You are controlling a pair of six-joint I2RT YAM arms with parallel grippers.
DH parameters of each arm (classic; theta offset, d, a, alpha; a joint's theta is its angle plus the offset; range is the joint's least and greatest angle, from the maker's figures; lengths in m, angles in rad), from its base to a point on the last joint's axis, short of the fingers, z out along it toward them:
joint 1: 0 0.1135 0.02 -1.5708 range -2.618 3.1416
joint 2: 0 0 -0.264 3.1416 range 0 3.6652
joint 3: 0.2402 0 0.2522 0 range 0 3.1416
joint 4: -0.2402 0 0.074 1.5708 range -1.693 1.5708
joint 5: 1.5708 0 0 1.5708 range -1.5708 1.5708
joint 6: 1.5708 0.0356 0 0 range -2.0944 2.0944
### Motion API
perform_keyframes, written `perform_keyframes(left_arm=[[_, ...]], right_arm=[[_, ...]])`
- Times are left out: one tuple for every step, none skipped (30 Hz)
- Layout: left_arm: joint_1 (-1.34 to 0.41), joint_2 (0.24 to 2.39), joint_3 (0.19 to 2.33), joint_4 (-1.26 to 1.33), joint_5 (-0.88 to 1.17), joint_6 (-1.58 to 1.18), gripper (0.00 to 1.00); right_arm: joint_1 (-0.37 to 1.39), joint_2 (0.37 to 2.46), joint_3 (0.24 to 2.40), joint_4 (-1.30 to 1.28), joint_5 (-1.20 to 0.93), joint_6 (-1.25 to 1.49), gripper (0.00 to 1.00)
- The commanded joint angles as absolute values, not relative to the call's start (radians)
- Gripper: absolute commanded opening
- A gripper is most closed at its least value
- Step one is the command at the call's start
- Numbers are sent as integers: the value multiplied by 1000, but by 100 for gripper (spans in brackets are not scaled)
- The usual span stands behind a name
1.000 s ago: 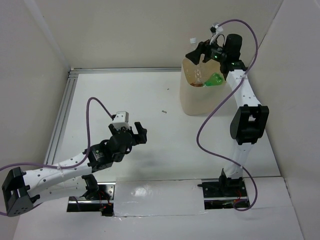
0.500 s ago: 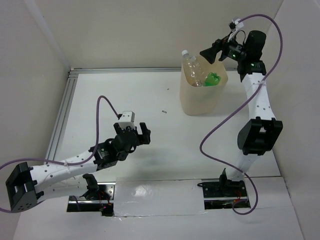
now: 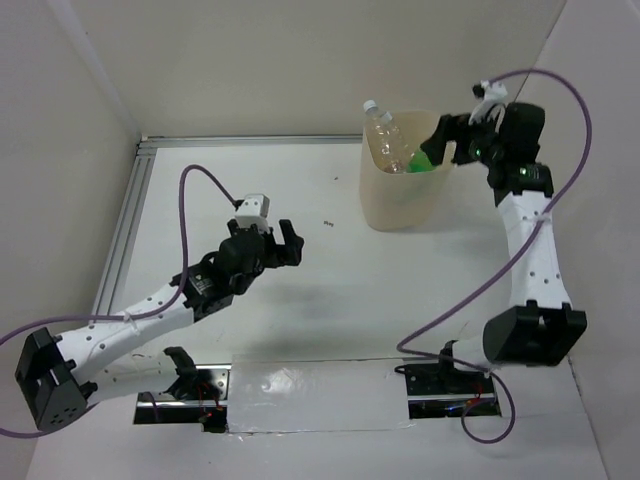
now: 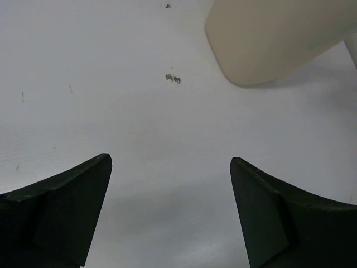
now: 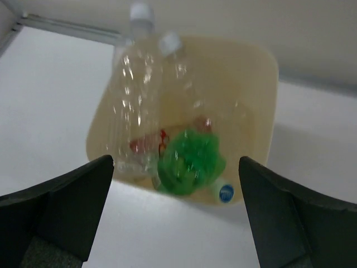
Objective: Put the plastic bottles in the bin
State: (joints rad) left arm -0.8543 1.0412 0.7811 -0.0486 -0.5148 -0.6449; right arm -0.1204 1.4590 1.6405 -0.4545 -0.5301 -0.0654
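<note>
The beige bin [image 3: 402,200] stands at the far right of the table. In it are a large clear bottle [image 3: 381,132] whose white cap sticks above the rim, and a green bottle [image 3: 424,160]. The right wrist view looks down into the bin [image 5: 256,95]: the large clear bottle [image 5: 135,89], a second clear bottle [image 5: 177,61], the green bottle [image 5: 189,162], a red-labelled bottle [image 5: 146,145] and a cap with a blue mark [image 5: 225,192]. My right gripper [image 3: 446,134] is open and empty just right of the bin's rim. My left gripper [image 3: 280,246] is open and empty above the table's middle.
The left wrist view shows bare white table, a small dark speck [image 4: 173,78] and the bin's side [image 4: 273,39] at the top right. A metal rail [image 3: 125,225] runs along the left edge. Walls close in the back and both sides.
My right gripper has drawn back to the right, off the bin's opening, empty. The large clear bottle now rests in the bin. My left arm has moved forward, towards the table's middle.
</note>
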Motion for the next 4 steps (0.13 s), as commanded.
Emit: perform_keyframes(left_arm=[[-799, 1058, 837, -58, -410, -546, 100], [-783, 1058, 847, -58, -396, -534, 100], [-764, 1068, 847, -46, -378, -523, 100], [-746, 1077, 862, -46, -359, -512, 100]], right_arm=[[-103, 1266, 1398, -566, -341, -86, 100], [-103, 1165, 1335, -551, -341, -97, 100], [-94, 1120, 1219, -528, -318, -97, 100], [-94, 1079, 1169, -528, -304, -97, 100]])
